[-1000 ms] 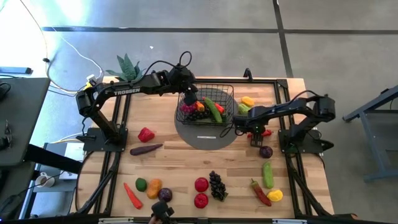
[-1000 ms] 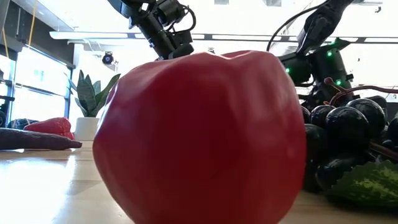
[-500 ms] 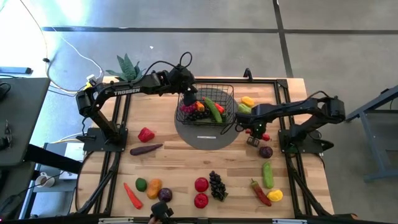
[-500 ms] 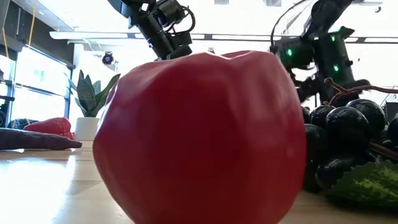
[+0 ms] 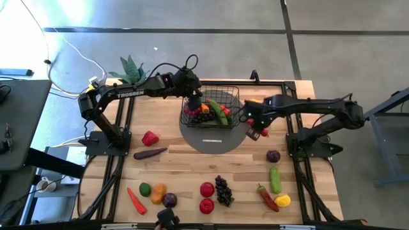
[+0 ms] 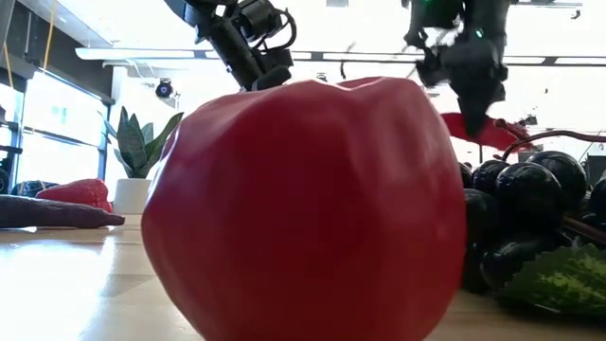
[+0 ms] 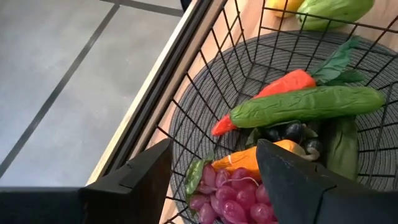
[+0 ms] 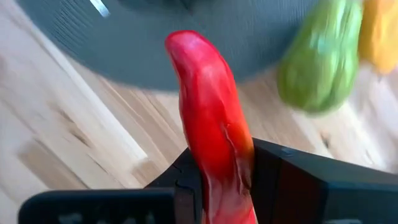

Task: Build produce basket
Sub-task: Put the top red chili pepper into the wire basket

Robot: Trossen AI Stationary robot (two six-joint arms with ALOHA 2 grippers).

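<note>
Wooden table (image 5: pixel 192 172), end effector-held red pepper (image 8: pixel 214 130)

Grey concrete floor (image 5: pixel 192 16) with dark seam lines fills the frame's upper half. A dark side table (image 5: pixel 22 121) stands at left. Bright windows (image 6: pixel 38 114) occupy the low view's left.

The basket (image 5: pixel 215 107) was made of black wire and sat on the table's far side. A green cucumber (image 7: pixel 308 106), an orange carrot (image 7: pixel 264 98) and pink grapes (image 7: pixel 231 194) were piled inside it. A long red pepper (image 8: pixel 213 134) was held up above the wood, just beside the basket. More produce was spread over the near side: a big red apple (image 6: pixel 308 208), dark grapes (image 5: pixel 222 190) and a purple eggplant (image 5: pixel 150 153).
</note>
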